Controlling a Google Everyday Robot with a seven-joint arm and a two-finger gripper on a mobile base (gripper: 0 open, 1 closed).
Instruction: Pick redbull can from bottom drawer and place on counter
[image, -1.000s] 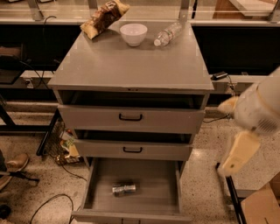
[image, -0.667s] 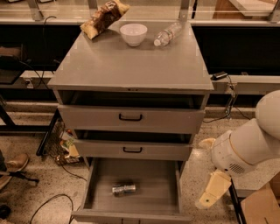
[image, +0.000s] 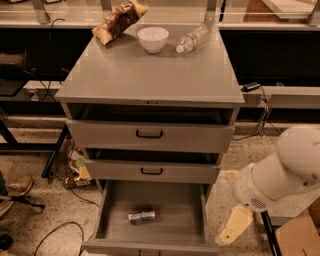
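Right, my gripper (image: 233, 227) hangs low, just outside the bottom drawer (image: 172, 222) on its right; it's open. The redbull can (image: 141, 216) lies on its side inside. Risks: clipping the drawer wall going in, or nudging the can so it rolls.
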